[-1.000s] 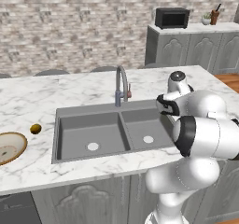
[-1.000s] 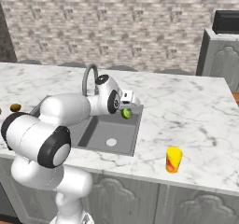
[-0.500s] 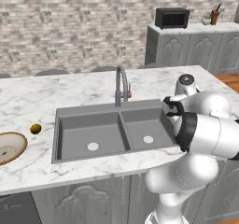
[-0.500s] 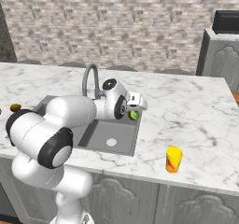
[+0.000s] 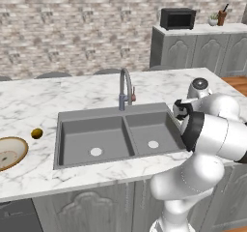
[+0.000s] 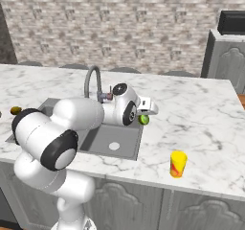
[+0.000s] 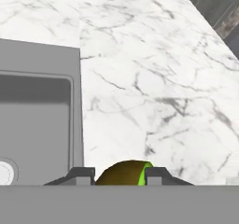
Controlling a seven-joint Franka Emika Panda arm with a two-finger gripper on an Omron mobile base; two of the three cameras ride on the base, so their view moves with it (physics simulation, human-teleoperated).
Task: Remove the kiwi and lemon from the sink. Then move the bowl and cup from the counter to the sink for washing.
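My gripper (image 6: 146, 113) is shut on the kiwi (image 6: 143, 120), a brown fruit with a bright green face, and holds it just past the right rim of the sink (image 6: 135, 147). In the hand view the kiwi (image 7: 125, 173) sits between the two fingertips (image 7: 158, 172) of my gripper (image 7: 120, 172), over white marble counter (image 7: 154, 78) beside the sink (image 7: 77, 101). A small olive-yellow fruit (image 5: 36, 133), likely the lemon, lies on the counter left of the sink (image 5: 59, 144). The tan bowl (image 5: 9, 152) rests at the far left. The yellow cup (image 6: 178, 164) stands near the counter's front edge.
A curved steel faucet (image 5: 125, 87) rises behind the sink's middle. Both basins (image 5: 96, 139) hold nothing but their pale drains. A microwave (image 5: 178, 18) sits on the far grey cabinet. Bare marble (image 6: 201, 119) stretches right of the sink.
My gripper has carried the kiwi to the right, from over the right basin to just beyond the sink's right rim. Bowl, cup and the small fruit stayed put.
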